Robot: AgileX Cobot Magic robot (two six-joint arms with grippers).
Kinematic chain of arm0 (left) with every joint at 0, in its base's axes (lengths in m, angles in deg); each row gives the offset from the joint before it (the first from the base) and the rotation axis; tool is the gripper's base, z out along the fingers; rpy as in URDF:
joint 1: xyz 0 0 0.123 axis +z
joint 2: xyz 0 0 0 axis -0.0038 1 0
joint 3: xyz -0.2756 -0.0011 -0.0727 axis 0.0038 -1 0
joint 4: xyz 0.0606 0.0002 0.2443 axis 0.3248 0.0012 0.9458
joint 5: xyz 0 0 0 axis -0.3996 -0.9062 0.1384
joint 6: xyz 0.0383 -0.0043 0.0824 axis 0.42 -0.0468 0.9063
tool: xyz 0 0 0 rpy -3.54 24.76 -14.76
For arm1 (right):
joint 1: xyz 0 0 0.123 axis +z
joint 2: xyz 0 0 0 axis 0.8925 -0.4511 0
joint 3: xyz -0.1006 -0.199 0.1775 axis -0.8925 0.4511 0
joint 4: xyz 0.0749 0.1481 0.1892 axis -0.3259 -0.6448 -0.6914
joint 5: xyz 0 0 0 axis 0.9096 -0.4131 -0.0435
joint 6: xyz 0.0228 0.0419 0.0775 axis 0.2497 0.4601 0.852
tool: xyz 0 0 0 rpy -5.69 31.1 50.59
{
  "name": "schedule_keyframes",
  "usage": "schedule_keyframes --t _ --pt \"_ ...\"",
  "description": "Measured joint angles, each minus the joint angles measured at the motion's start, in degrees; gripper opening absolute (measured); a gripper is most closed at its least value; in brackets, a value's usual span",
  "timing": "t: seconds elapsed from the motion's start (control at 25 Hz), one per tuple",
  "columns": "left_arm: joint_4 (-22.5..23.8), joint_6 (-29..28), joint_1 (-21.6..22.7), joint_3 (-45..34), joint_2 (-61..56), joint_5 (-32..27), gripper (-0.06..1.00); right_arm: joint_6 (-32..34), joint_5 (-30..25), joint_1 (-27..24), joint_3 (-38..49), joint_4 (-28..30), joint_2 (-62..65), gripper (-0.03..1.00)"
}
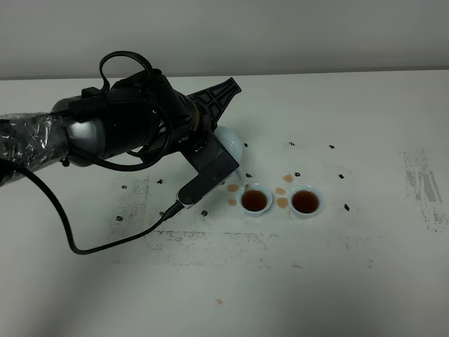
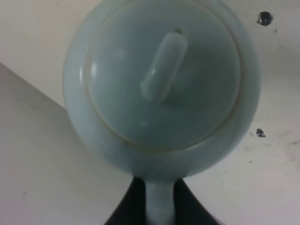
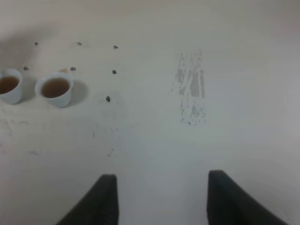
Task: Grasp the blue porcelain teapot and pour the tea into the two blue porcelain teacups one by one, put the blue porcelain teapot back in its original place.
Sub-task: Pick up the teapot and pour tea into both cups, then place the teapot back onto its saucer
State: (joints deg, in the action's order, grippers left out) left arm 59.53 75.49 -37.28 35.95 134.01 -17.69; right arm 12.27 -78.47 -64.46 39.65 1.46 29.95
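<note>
Left gripper clamps one teapot by its handle; two teacups (both full) stand side by side.

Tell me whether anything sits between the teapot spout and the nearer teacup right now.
Nothing visible does. The left gripper is shut on the teapot by its handle, and the spout points toward the nearer teacup. Only tea spill spots lie on the table there.

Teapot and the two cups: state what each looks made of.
Teapot: apparently glazed ceramic, pale blue, with soft glossy highlights on its lid. Left cup and right cup: seemingly the same glazed ware, with pale smooth rims around brown tea; too small to confirm.
</note>
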Motion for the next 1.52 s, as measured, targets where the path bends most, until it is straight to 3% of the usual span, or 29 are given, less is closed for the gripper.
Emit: schedule_keyframes --t 0.68,0.88,1.28,1.52 --pt "-6.32 -0.06 0.00 0.00 0.00 -0.16 0.04 0.00 0.00 0.00 0.00 0.00 0.00 0.42" --pt "-8.78 -2.97 0.00 0.00 -0.12 -1.19 0.04 0.00 0.00 0.00 0.00 0.00 0.00 0.42" --pt "-18.22 -26.55 0.85 -0.01 -8.59 -1.93 0.04 0.00 0.00 0.00 0.00 0.00 0.00 0.42" --pt "-20.26 -46.54 1.46 -0.01 -12.46 -7.63 0.04 0.00 0.00 0.00 0.00 0.00 0.00 0.42"
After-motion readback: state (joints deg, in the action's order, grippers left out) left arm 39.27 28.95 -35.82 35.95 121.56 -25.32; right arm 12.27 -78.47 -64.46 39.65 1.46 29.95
